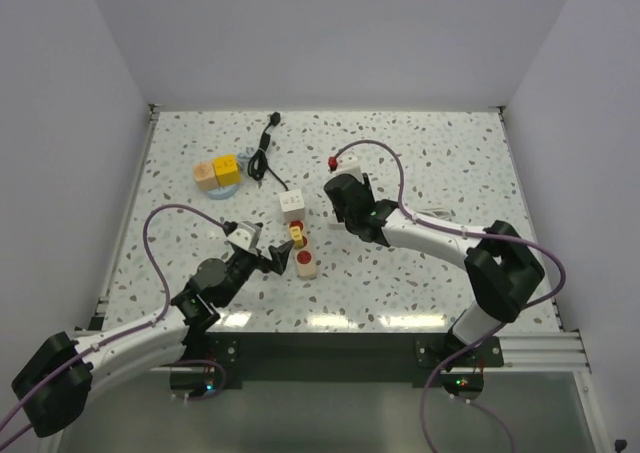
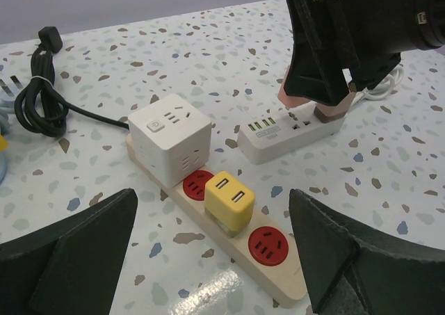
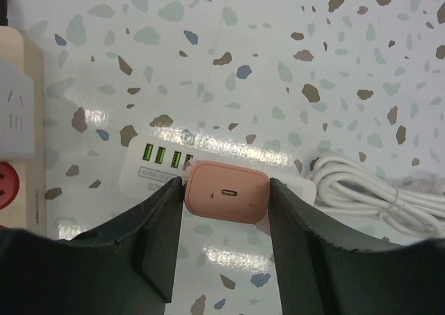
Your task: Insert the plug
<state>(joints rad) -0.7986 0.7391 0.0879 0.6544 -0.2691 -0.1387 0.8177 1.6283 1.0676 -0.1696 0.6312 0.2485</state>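
Nearest, the left gripper (image 1: 272,259) hovered with its jaws spread wide and nothing between them, its dark fingers (image 2: 69,259) framing the left wrist view. Just past them lay a wooden strip (image 2: 288,277) with two red sockets, a yellow adapter (image 2: 229,202) plugged in between them and a white cube (image 2: 170,133) at its far end. The cube's top carried a round power-button mark.

Beyond and to the right, the right gripper (image 2: 321,85) clamped the pink plug (image 3: 224,192) between both fingers, pins pointing down, directly above a white strip (image 2: 278,144) with a row of green USB ports. The plug sat at the strip's top face; whether its pins had entered a socket could not be told.

Only the right wrist view showed the plug's back with a small oval port; grey print under the green ports was too blurred to read, and a coiled white cable (image 3: 375,197) lay just beside the strip. The top view hid the white strip under the right gripper, yet it alone showed yellow and tan blocks (image 1: 216,171) farther back on the left. A bundled black cord (image 2: 33,99) lay farthest, left of centre. No brand name could be read.
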